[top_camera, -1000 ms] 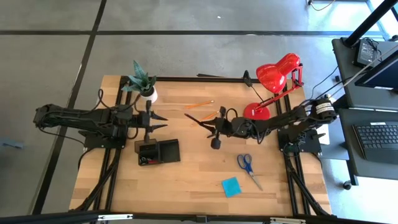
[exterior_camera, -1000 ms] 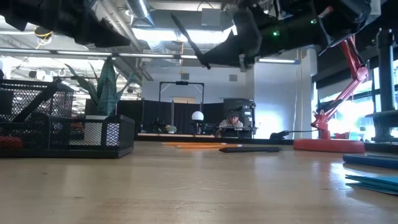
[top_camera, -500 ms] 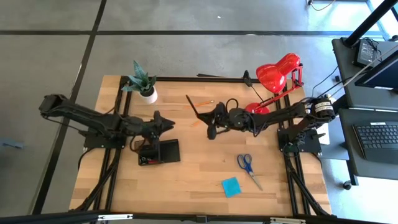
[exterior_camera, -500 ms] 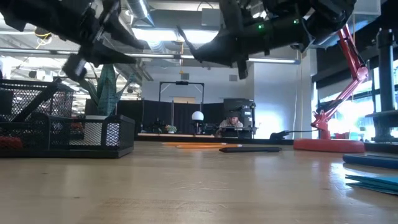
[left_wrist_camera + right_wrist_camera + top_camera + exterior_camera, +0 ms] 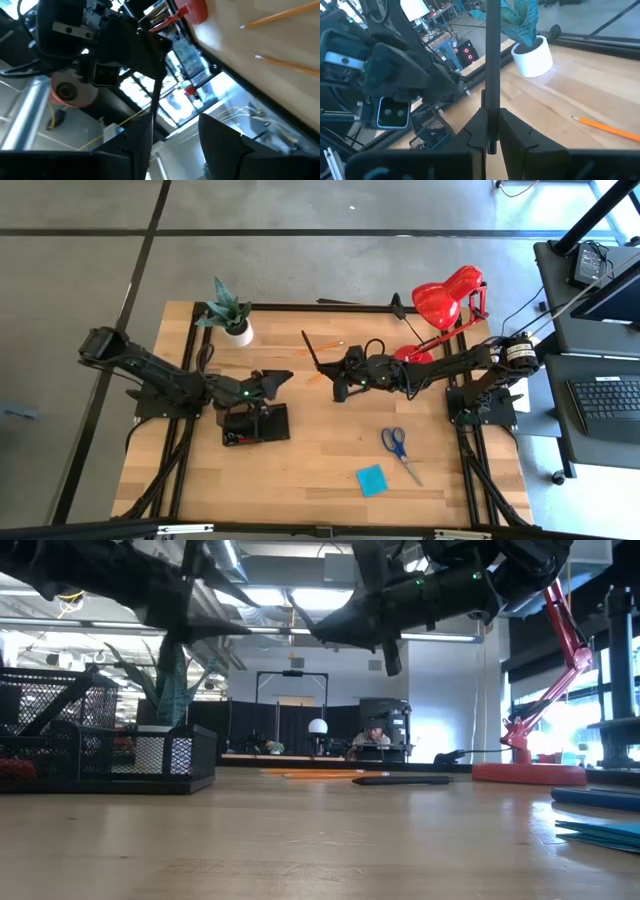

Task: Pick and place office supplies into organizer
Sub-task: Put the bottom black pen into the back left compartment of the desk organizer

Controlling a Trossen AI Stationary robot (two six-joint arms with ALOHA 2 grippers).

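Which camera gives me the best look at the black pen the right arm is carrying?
The right wrist view: the black pen stands clamped in the right end effector. The high view shows it thin and small, the left wrist view a dark silhouette, and the low view barely a sliver.

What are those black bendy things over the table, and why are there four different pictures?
They are two robot arms, each ending in a two-finger gripper. One camera looks straight down from above, one sits at table height, and each arm carries a camera on its wrist.

The right gripper is pinching a black pen and holding it up in the air; its own camera shows this up close. The left gripper is open and hangs above the black organizer, a little tray with compartments.

On the wooden table lie blue-handled scissors, a blue sticky-note pad and two orange pencils. A potted plant and a red lamp stand at the back. The job is putting the supplies into the tray.
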